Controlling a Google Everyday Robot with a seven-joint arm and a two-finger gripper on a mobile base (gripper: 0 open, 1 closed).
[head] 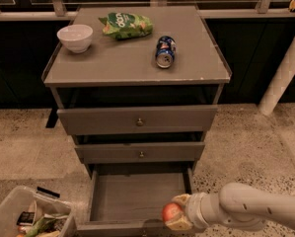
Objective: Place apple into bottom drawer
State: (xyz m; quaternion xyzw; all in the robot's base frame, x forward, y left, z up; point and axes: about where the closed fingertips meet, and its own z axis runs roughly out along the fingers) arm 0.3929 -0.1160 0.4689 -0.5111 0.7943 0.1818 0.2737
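Speckled stone flooring surrounds a grey cabinet whose worktop [122,63] carries a white bowl [75,37], a green snack bag [126,24] and a blue can [165,52] lying on its side, all well apart from the work below. Of the three drawers, the bottom drawer [137,196] is pulled out, its flat tray bare. The gripper [176,213] comes in from the lower right on a pale arm [245,211], its fingers closed around the apple [170,212], which hangs at the drawer's front right corner, close to the front rim. The step in hand looks like the carry-in: the apple is held but not yet lowered into the tray. The next move probably calls for a short shift leftward and toward the back, so the fruit sits over open tray rather than over the rim, then a descent and a release low enough that the round apple does not roll. Room is tightest at the right side wall and the front rim, and the middle drawer [141,152] overhangs the tray's rear, so going deep may knock it. A plastic bin [18,216] stands at the drawer's left, outside the likely path.
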